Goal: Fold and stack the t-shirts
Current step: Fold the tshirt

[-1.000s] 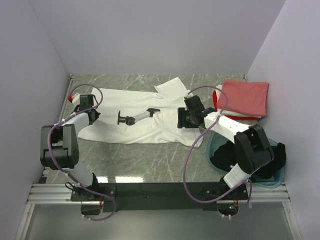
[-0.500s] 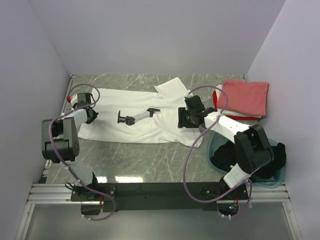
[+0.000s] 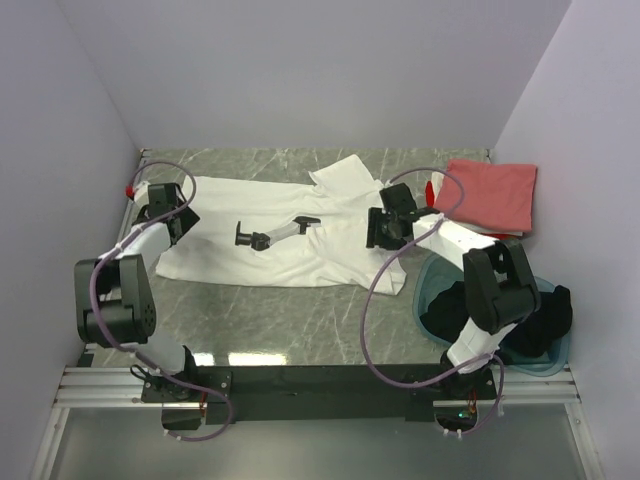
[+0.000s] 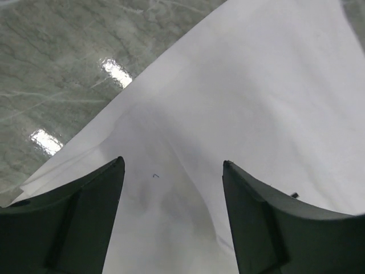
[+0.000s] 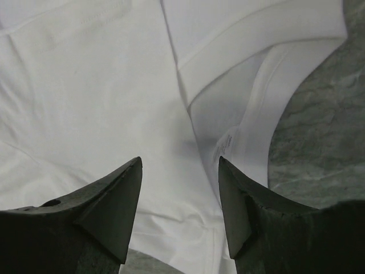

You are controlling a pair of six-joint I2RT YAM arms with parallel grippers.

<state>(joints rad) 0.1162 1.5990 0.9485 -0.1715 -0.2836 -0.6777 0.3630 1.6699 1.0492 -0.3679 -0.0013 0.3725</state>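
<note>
Just now the left end effector (image 3: 163, 205) has sprung from fully closed to wide open, letting go of the large white t-shirt (image 3: 230, 262) at its left edge. The release suggests the cloth has been pulled flat and spread across the desk (image 3: 300, 320), ready for its first fold. In the left wrist view the parted fingers hang just above the white cloth, holding nothing. The right end effector (image 3: 386, 226), open as before, has shifted slightly toward the far right and hovers over the shirt beside its collar (image 5: 256, 48), also gripping nothing. A folded salmon-pink t-shirt (image 3: 490, 192) tops the stack at far right; a black t-shirt (image 3: 540, 320) waits in the teal tub (image 3: 435, 290).
</note>
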